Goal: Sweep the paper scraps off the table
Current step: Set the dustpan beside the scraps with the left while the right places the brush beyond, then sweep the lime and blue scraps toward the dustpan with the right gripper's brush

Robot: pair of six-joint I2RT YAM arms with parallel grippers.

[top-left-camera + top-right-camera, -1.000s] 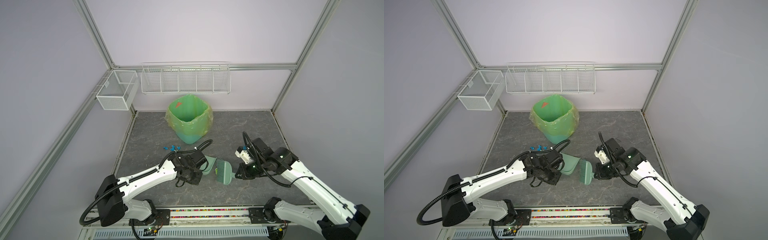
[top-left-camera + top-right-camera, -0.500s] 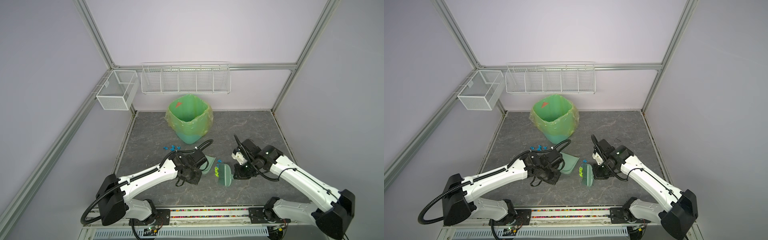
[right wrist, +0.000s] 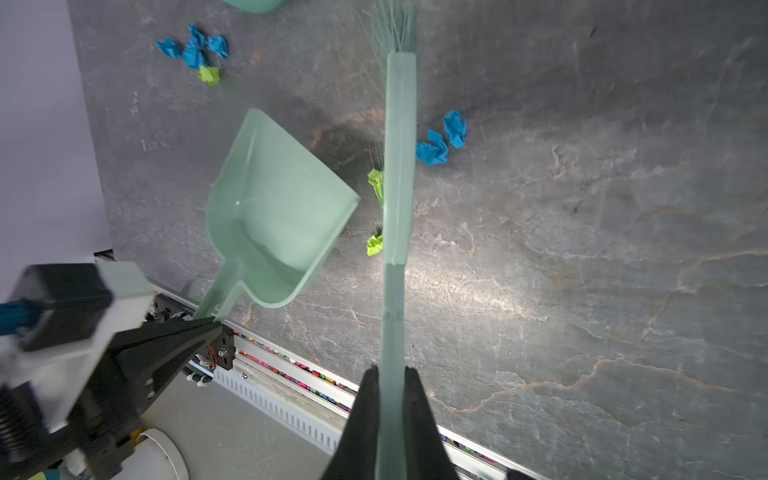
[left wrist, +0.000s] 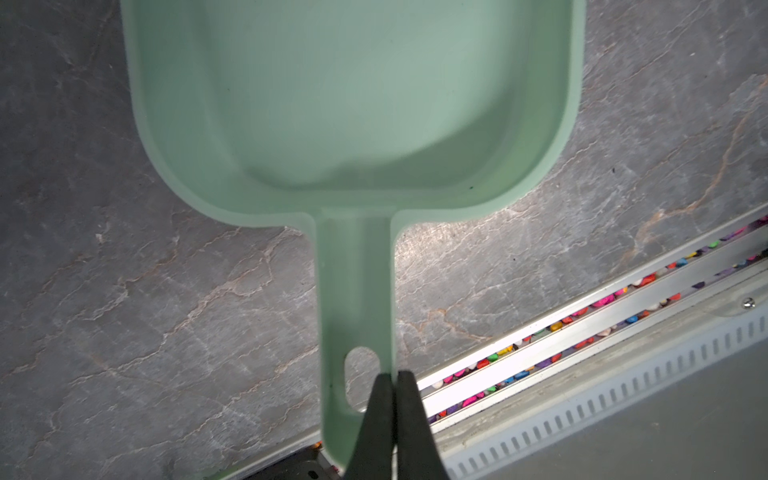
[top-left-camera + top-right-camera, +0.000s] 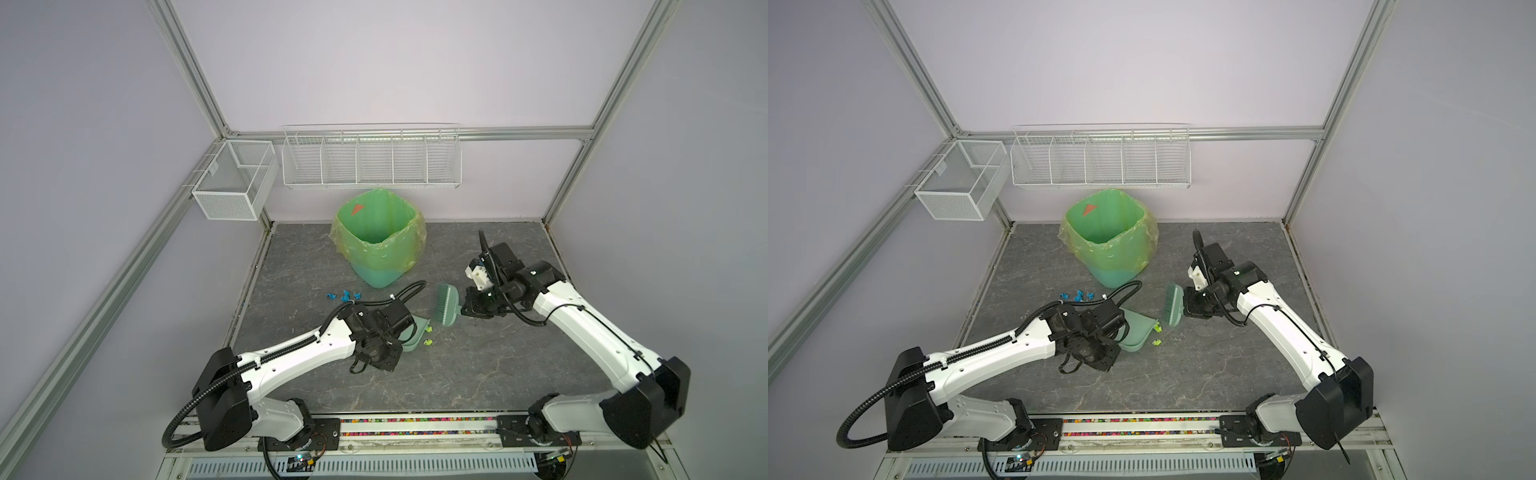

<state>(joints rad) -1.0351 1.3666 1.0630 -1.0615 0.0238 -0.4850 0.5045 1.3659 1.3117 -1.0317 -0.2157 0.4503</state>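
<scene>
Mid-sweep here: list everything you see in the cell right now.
paper scraps: about nine, blue and lime-green, on the table, some near the bin, some by the brush
dustpan: one, mint green, mouth facing two lime scraps
brush: one, mint green, beside the dustpan's mouth
bin: one, green, lined, rear of table
wire rack: one, white, back rail
mesh basket: one, white, left rail
table: one, dark grey, veined
left end effector: black, shut on dustpan handle
right end effector: black, shut on brush handle
</scene>
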